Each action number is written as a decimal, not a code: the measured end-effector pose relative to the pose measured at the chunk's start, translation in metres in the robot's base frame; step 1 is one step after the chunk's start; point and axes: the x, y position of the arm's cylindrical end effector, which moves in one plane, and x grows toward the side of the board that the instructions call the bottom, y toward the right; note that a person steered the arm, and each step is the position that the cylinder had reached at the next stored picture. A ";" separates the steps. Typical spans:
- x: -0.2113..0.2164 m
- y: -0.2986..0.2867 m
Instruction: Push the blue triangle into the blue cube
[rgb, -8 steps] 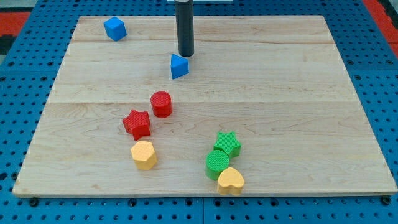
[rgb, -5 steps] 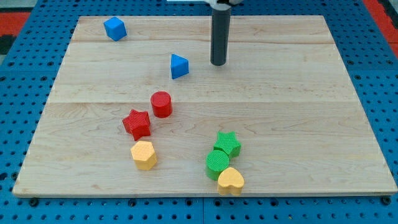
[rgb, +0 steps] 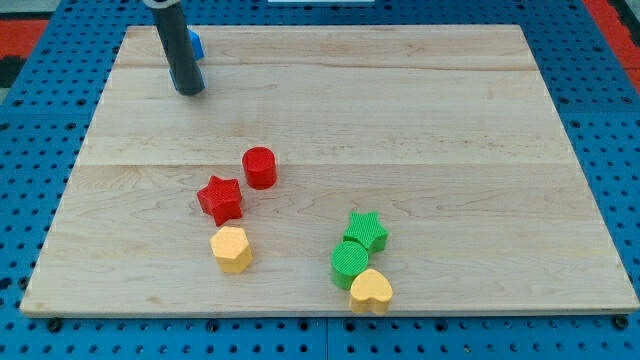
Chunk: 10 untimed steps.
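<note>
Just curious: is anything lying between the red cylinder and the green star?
No. In the camera view, only bare wooden board lies between the red cylinder and the green star.

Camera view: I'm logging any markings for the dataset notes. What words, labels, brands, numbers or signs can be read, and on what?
None: no readable text, label, brand, number or sign shows anywhere.
The wooden board, the coloured blocks and the rod ending in my tip are unmarked.
The blue pegboard around the board shows only holes.

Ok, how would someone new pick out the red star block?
Start at the wooden board and find the loose chain of three blocks left of centre. The red star is its middle link, between the red cylinder above and the yellow hexagon below; only it has points.
</note>
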 end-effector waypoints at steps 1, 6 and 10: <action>-0.010 0.000; -0.002 0.022; 0.144 0.014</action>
